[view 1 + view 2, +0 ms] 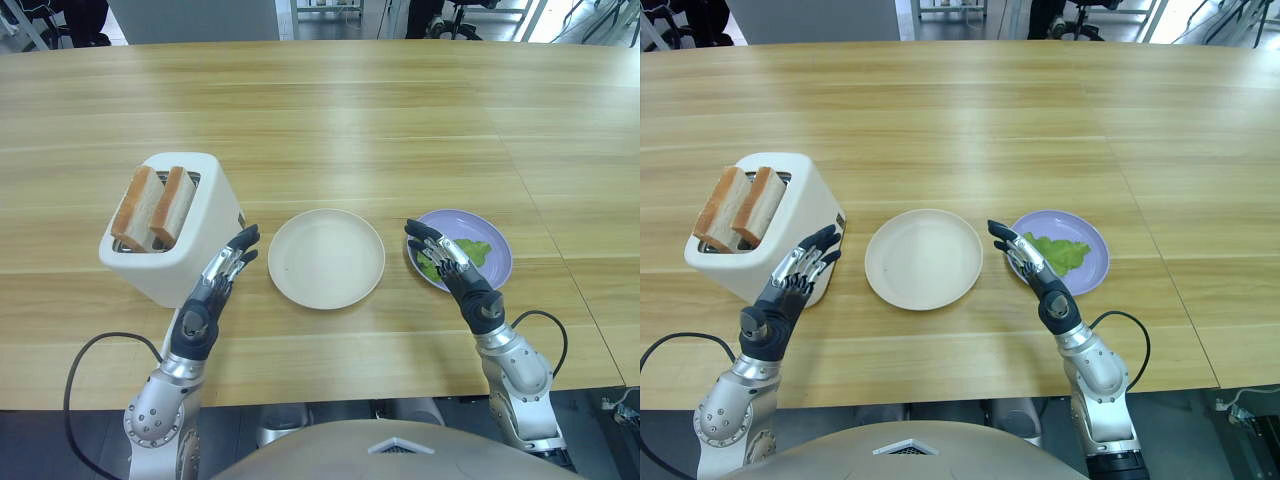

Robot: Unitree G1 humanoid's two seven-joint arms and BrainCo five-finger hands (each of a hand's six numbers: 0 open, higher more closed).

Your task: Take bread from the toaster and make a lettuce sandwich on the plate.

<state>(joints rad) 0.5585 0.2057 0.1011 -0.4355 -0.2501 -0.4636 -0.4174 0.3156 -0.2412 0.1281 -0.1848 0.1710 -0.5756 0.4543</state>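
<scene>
Round plate [326,258] btwn boxy toaster [196,236], lettuce [472,250] (crinkly)

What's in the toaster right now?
Two bread slices stand side by side in the toaster, tops sticking out. Their lower parts are hidden inside its body.

Two bread slices [155,207] upright in white toaster [150,270], cream plate [326,258] to its right; lettuce [472,250] on purple plate [470,224]

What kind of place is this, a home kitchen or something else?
Probably an office or lab meeting room, not a kitchen: a long wooden table, an office chair's base behind it, and a toaster and plate set out on it.
</scene>
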